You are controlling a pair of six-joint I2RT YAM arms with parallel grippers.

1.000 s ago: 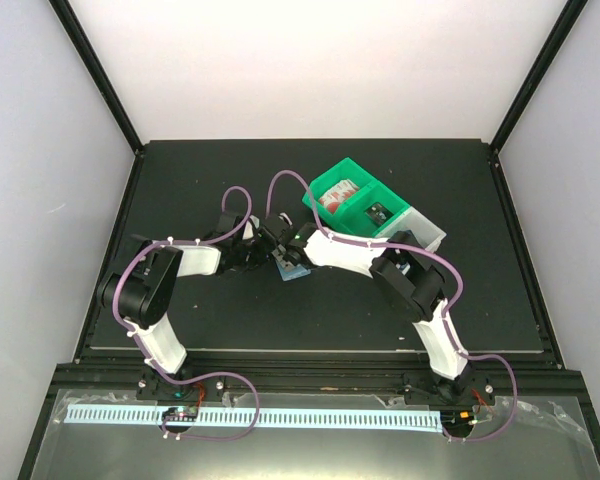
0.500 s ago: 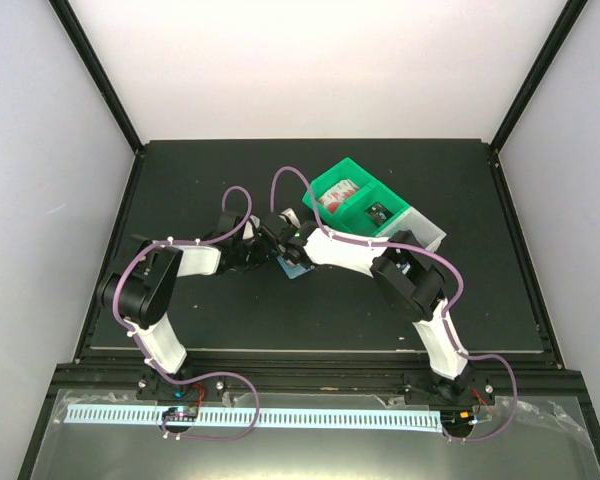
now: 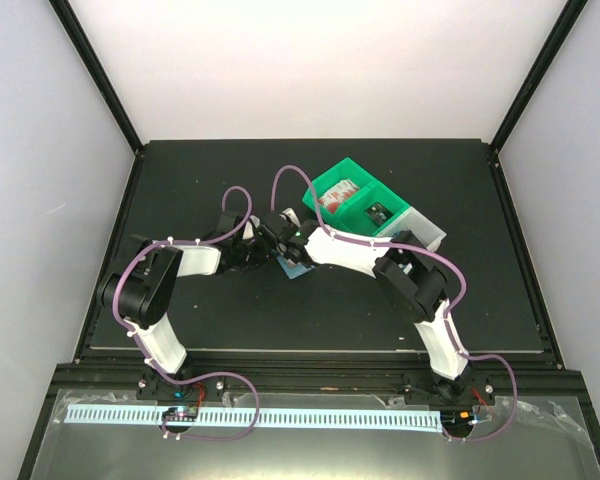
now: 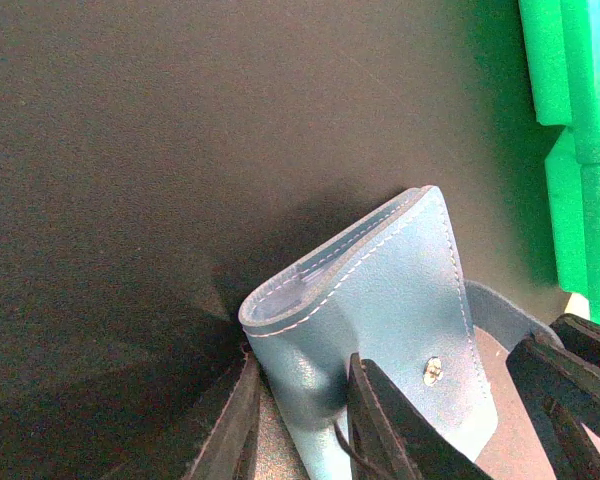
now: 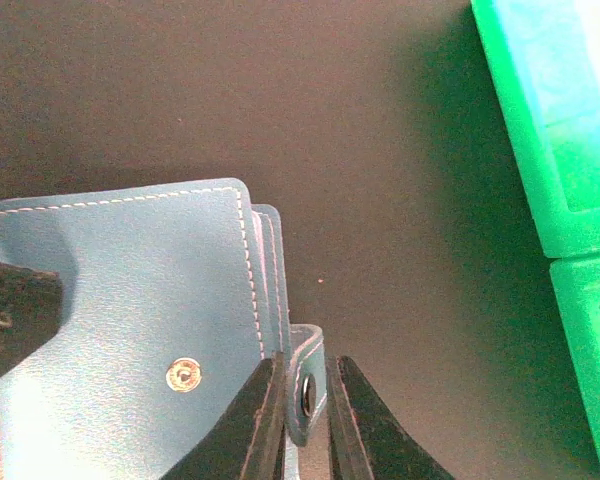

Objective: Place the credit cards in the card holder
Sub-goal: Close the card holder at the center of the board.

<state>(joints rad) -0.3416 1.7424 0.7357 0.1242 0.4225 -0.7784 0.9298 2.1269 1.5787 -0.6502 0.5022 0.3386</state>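
The card holder [image 4: 390, 290] sits near the middle of the worktop [image 3: 210, 180], to the near left of the green bin [image 3: 352, 200], folded over and propped up between the two arms. The left claw [image 4: 302, 425] is clamped on its cover near the fold. The right claw [image 5: 305, 425] has its fingers pressed against either side of the snap tab [image 5: 307, 375]. That tab stands free of the metal stud [image 5: 184, 375] on the cover, so the holder is not fastened.

No credit cards can be made out in any view. The pale layers at the holder's edge could be pockets or cards; I cannot tell which. If the cards are already inside, only pressing the tab shut seems left. If not, the holder must first be opened, and the loading itself remains.
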